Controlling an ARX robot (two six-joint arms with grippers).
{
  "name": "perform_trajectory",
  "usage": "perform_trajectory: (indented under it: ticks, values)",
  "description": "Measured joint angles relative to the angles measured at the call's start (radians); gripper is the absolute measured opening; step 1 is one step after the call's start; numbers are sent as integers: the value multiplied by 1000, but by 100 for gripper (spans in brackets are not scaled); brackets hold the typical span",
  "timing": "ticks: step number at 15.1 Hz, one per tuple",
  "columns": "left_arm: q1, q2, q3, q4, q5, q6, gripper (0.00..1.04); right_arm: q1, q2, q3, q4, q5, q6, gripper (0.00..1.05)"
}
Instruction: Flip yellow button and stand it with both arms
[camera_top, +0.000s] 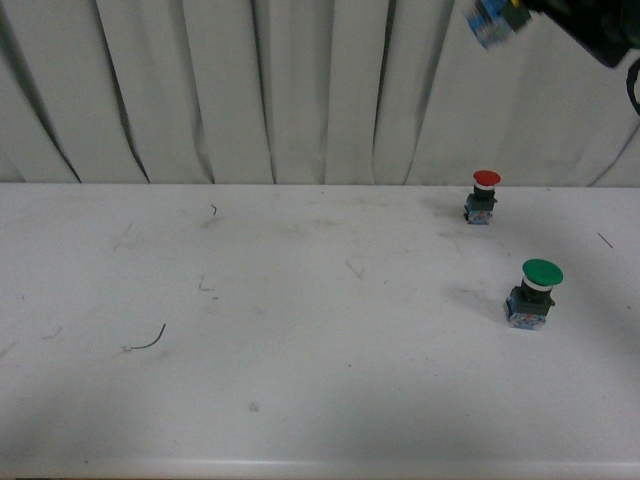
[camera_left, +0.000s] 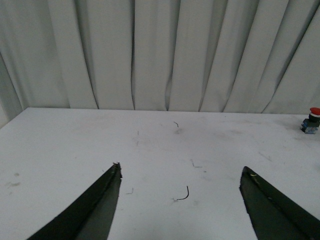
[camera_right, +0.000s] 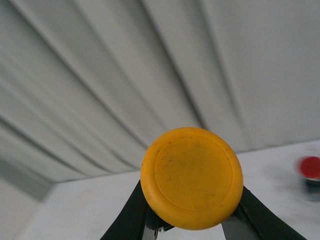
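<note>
The yellow button (camera_right: 192, 177) fills the right wrist view, its round cap facing the camera, with my right gripper (camera_right: 192, 220) shut on the body behind the cap. In the front view only its bluish base (camera_top: 492, 22) shows, held high at the top right against the curtain, with the black right arm (camera_top: 590, 25) beside it. My left gripper (camera_left: 180, 175) is open over the bare table, and its two black fingers (camera_left: 95, 210) stand wide apart with nothing between them. The left arm does not show in the front view.
A red-capped switch (camera_top: 484, 196) stands upright at the back right of the white table (camera_top: 250, 330). A green-capped switch (camera_top: 533, 293) stands nearer, to the right. A small curved wire scrap (camera_top: 150, 340) lies at the left. A white curtain hangs behind.
</note>
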Motion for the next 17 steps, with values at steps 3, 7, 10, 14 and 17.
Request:
perform_trajectory:
  ticks: [3,7,10,14,17]
  values:
    - [0,0,0,0,0,2,101,-77,76,58,-200,201,-322,29]
    - [0,0,0,0,0,2,98,-116,137,163,-317,318,-481,29]
    - [0,0,0,0,0,2,98,-115,180,188,-356,355,-495,29]
    - [0,0,0,0,0,2,98,-74,268,251,-410,475,-459,29]
    - [0,0,0,0,0,2,98,-21,363,312,-472,568,-391,29]
